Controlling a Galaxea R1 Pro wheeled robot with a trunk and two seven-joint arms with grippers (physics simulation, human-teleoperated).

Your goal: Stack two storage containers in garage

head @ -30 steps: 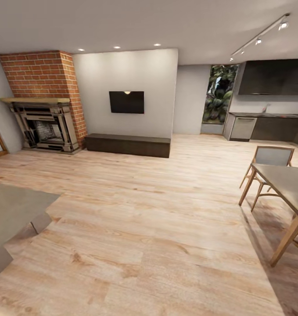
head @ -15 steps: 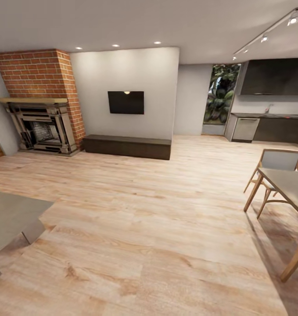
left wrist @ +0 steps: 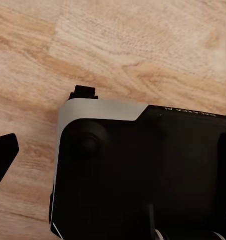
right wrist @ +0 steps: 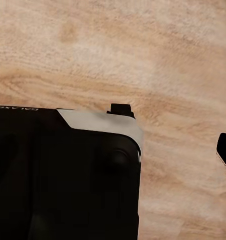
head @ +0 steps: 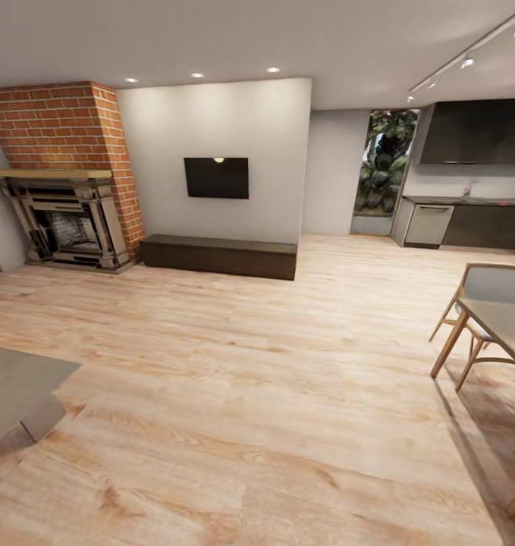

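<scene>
1. Living room seen from the head view: light wood plank floor (head: 242, 394) running wide and bare from the near foreground up to the long dark low cabinet (head: 219, 256).
2. Cabinet set flush against the grey wall, directly below a wall-mounted black TV (head: 216, 177); front edge straight, open planks all along it.
3. Left of the cabinet, almost touching its end: brick chimney (head: 60, 125) with a dark fireplace (head: 67, 227).
4. Right of the cabinet: open passage past the wall corner toward a window with plants (head: 384, 163) and a dark kitchen worktop (head: 469, 201).
5. Well forward and right of the cabinet: wooden chair (head: 491, 287) tucked at the corner of a dining table (head: 507, 322), legs standing at the edge of the free lane.
6. Well forward and left of the cabinet: corner of a low grey slab (head: 14, 383) jutting into the floor.
7. Both wrist views: planks below, black robot base with pale trim (left wrist: 142, 170) (right wrist: 63, 175).
8. Left pincer and right pincer: open or closed cannot be told.
</scene>
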